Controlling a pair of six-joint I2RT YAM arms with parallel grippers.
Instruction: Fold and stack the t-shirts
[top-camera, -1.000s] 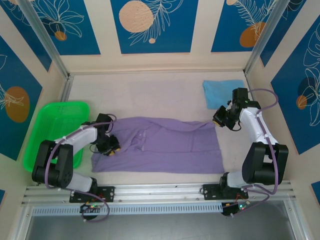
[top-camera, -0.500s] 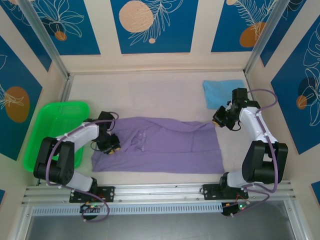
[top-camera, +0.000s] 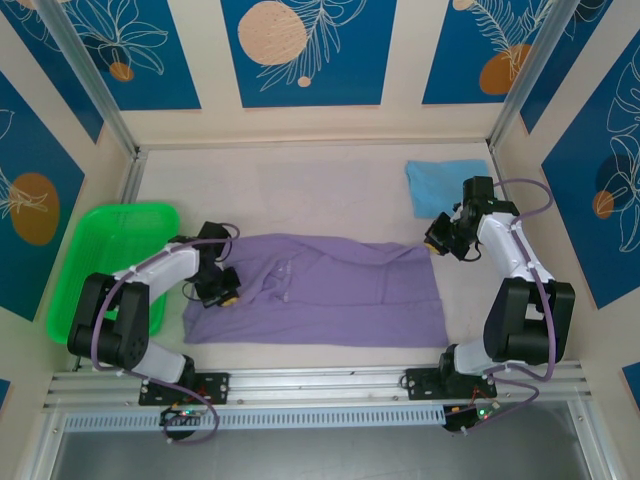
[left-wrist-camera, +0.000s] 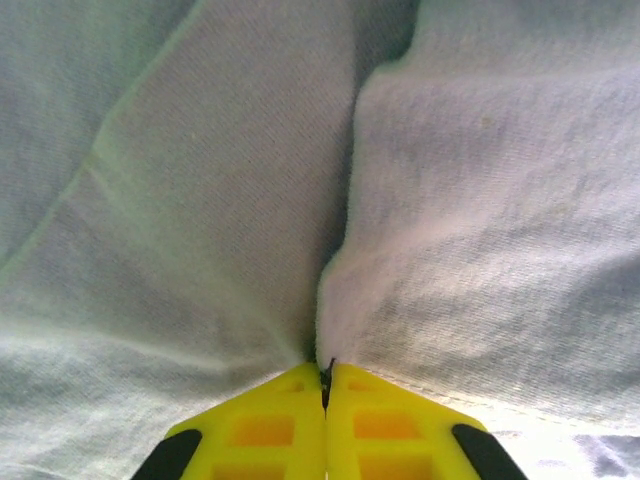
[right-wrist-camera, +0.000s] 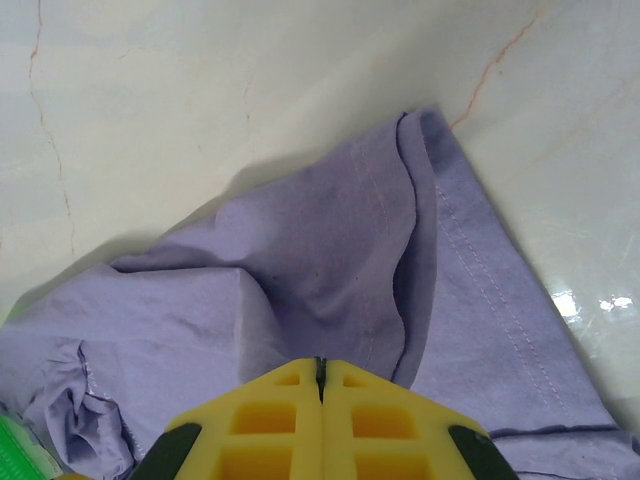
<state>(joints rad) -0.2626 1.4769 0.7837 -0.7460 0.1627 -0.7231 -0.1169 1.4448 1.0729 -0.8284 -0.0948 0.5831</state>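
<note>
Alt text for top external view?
A purple t-shirt lies spread on the table, left end effector at its left end, right end effector at its far-right corner. Folded blue t-shirt at back right; green tray at left.

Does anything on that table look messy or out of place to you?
Nothing broken or spilled. The purple t-shirt lies wrinkled, the left pincer and right pincer pinching its ends; the blue t-shirt sits folded, slightly askew, far right.
</note>
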